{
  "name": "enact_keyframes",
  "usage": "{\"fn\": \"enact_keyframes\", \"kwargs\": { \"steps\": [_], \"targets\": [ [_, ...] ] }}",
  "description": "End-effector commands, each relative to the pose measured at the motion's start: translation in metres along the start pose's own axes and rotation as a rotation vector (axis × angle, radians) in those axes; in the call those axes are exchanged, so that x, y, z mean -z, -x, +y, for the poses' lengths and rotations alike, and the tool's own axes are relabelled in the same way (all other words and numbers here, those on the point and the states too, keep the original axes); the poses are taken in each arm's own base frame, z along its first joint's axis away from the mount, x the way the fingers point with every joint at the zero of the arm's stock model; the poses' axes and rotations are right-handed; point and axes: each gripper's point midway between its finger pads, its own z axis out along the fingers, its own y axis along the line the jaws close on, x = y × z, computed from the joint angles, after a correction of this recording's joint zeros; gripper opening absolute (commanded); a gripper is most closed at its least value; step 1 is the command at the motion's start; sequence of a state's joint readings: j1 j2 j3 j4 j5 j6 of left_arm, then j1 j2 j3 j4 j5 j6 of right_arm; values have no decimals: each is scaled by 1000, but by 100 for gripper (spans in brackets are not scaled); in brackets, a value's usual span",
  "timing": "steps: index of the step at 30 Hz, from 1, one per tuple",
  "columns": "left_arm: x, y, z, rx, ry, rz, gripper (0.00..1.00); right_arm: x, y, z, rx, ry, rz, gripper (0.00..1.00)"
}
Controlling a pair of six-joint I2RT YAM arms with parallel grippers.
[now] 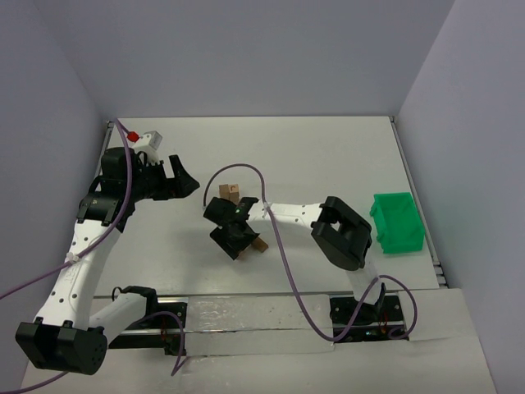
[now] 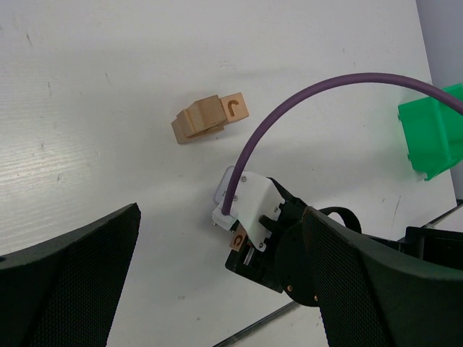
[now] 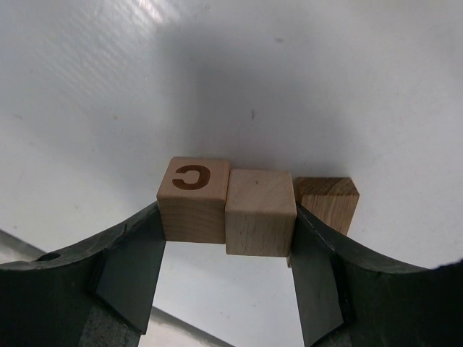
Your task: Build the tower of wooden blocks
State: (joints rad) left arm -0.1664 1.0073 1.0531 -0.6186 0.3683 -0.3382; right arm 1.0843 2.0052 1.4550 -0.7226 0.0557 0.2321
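Right wrist, fingers [image 3: 130,260] clamp 2 blocks [image 3: 257,213], 3rd block [image 3: 329,202] outside, open table [image 3: 289,72] beyond.

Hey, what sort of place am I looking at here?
Likely a robotics lab test cell: a white table boxed by plain panels, a left arm and right arm bolted on, wooden blocks as props.

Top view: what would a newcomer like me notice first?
The right gripper in the middle presses its fingers on a pair of blocks side by side, one marked C. A bright green bin sits at the far right, and the left gripper hangs open and empty on the left.
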Motion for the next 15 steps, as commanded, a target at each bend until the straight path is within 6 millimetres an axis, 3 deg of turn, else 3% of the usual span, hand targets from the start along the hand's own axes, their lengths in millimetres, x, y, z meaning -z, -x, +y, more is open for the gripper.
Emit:
{"fn": "enact_keyframes", "kwargs": {
  "steps": [1,15],
  "targets": [
    [4,16,-5,-3,-17,-50,99,-2,17,1,-27,-38,-37,66],
    [5,14,-4,-3,-24,-48,99,-8,19,13,-39,12,-3,73]
  ]
}}
